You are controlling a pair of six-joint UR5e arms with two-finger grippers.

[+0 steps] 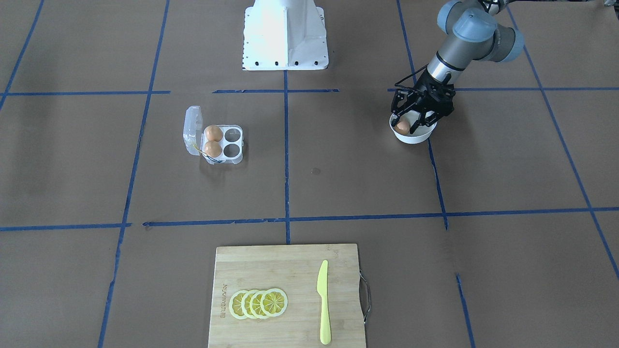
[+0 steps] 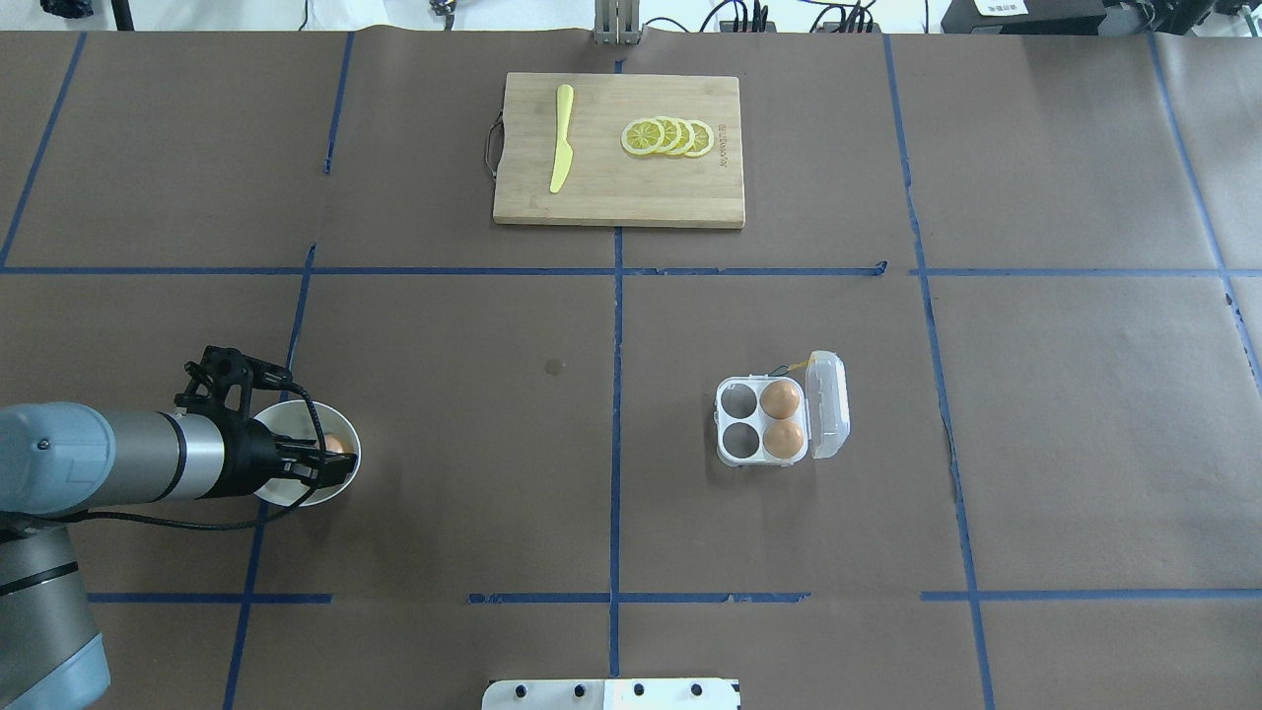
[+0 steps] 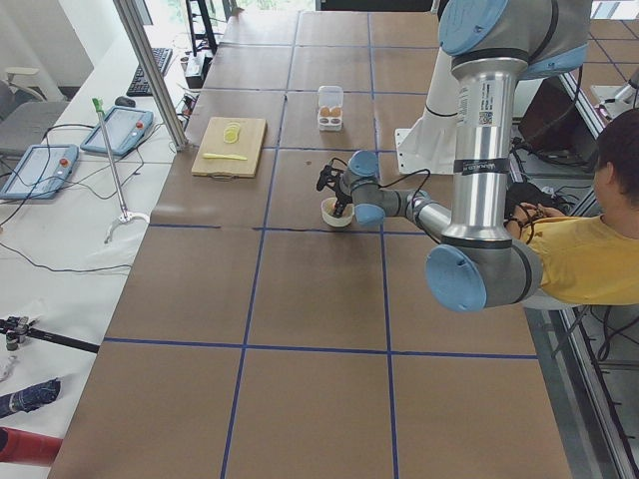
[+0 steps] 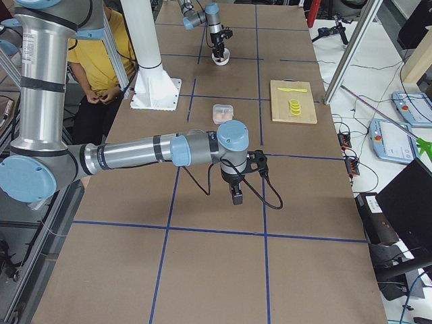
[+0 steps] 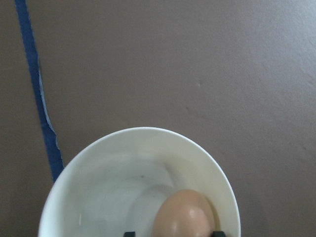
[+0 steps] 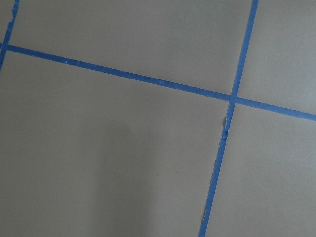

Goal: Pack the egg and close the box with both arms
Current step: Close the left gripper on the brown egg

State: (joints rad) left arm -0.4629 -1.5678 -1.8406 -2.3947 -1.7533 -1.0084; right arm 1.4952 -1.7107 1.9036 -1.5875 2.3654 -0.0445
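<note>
The left tool is down inside the white bowl. The bowl's wall rings the tool and the egg between its spread fingers, so the only free way is upward. Bare bench runs from the bowl to the box. The box's two empty cells face the bowl. Its two eggs and open lid block the far side. The cutting board lies well apart.

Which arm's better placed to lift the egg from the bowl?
Left. The left tool is down in the bowl, fingers either side of the egg. The right tool hangs over the table, far from it.
</note>
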